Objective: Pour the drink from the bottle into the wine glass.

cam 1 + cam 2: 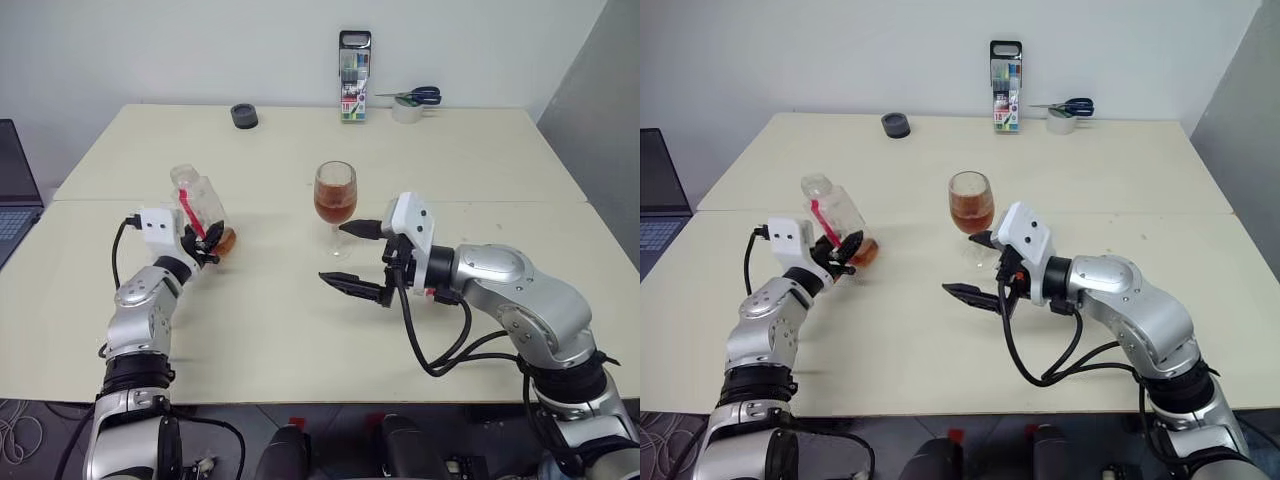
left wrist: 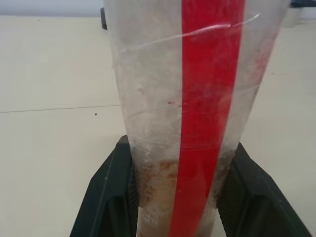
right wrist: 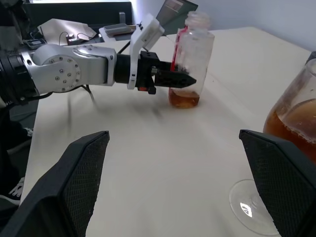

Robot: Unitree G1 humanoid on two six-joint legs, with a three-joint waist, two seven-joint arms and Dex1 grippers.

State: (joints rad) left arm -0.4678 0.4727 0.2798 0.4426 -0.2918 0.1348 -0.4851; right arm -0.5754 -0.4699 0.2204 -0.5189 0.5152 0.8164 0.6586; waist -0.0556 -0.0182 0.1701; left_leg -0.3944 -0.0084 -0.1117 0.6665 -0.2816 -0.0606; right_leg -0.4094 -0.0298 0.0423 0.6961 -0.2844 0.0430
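— Where is the bottle (image 1: 203, 210) sitting right now?

— I am pinching it near its base in my left gripper (image 1: 205, 243), toward the left edge of the tabletop (image 1: 280, 330). It is upright with its open neck pointing up, and its red label strip (image 2: 210, 98) is facing my wrist. A small pool of the drink (image 3: 183, 100) is resting at the bottom of it.

— And the wine glass (image 1: 335, 205)?

— It is standing upright near the middle of the tabletop, holding amber liquid in its bowl. My right gripper (image 1: 354, 258) is hovering just beside it, pointing toward the left edge, with its fingers spread wide and gripping nothing.

— Anything else lying around?

— A marker case (image 1: 354, 76), a roll of tape with scissors (image 1: 412, 97) and a dark cap (image 1: 244, 116) are sitting along the far edge.
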